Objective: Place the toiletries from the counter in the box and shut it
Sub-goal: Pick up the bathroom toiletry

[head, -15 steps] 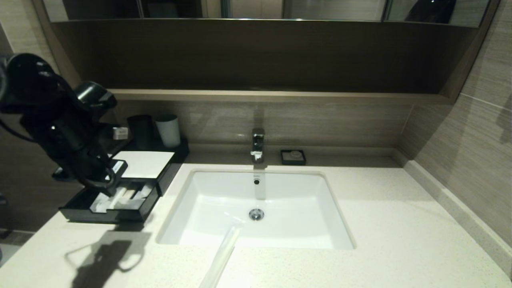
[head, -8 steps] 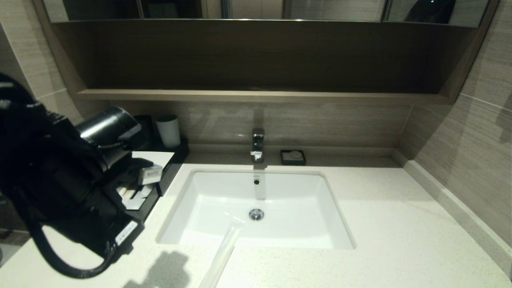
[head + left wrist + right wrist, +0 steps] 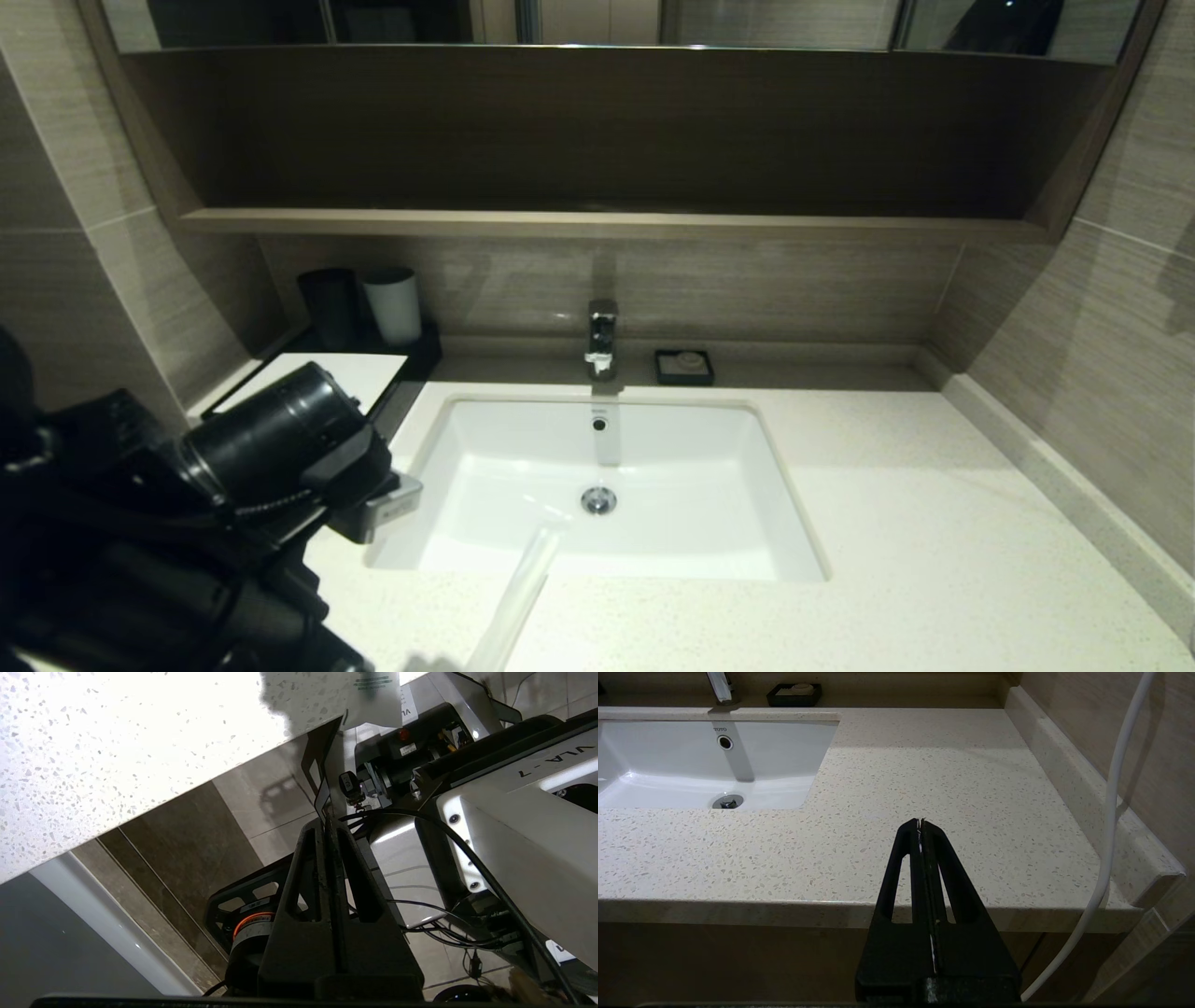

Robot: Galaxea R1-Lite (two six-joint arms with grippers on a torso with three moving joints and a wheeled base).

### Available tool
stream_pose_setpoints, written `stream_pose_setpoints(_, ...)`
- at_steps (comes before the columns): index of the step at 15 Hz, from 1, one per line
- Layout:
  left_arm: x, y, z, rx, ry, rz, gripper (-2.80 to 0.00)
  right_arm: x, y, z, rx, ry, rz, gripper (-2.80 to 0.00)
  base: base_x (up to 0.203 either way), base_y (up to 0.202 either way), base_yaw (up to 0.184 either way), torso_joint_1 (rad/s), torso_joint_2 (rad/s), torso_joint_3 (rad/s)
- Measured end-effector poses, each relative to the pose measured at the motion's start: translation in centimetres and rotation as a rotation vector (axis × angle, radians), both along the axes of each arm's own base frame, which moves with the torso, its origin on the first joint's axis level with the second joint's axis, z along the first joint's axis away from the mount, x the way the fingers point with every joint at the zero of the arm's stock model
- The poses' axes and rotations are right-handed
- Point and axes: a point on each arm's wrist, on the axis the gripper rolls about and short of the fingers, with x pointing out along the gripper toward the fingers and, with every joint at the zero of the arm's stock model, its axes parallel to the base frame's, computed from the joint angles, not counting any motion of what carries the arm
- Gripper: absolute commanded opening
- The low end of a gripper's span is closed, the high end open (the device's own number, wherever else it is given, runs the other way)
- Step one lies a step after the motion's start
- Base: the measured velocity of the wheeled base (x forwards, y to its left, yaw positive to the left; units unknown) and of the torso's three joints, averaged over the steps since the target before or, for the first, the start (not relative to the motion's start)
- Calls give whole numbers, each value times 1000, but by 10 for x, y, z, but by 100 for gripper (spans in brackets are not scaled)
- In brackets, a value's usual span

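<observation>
Left wrist view: left end effector [image 3: 327,823] pressed closed, empty, off the counter [image 3: 117,742] edge, packet [image 3: 373,695] beyond.

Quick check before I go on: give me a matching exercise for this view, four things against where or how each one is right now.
Things:
1. clear packet
2. soap dish
3. white cup
4. right gripper

Places or states:
a. behind the sink, right of the faucet
b. lying across the sink's front rim
c. shut, above the counter near its front edge
d. at the back left, beside the dark cup

Pairs: 1-b, 2-a, 3-d, 4-c
</observation>
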Motion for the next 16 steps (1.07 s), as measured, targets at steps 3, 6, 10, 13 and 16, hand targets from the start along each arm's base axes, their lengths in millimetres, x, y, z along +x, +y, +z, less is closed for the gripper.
stream_pose_setpoints(3, 4, -9, -5, -6, -3, -4, -280, 0, 0, 0, 0, 0, -1, -280, 0, 0, 0, 0, 0, 0)
stream_pose_setpoints(6, 11, -16, -8, -13, -18, -6, -280, 0, 0, 0, 0, 0, 0, -280, 0, 0, 0, 0, 0, 0)
stream_pose_setpoints(10, 24, -30, -8, -17, -26, -9, -280, 0, 0, 0, 0, 0, 0, -280, 0, 0, 0, 0, 0, 0)
stream_pose_setpoints(13, 31, -47, -13, -4, -9, -34, -280, 0, 0, 0, 0, 0, 0, -280, 0, 0, 0, 0, 0, 0)
stream_pose_setpoints(16, 36, -60, -22, 14, 9, -28, -280, 0, 0, 0, 0, 0, 0, -280, 0, 0, 0, 0, 0, 0)
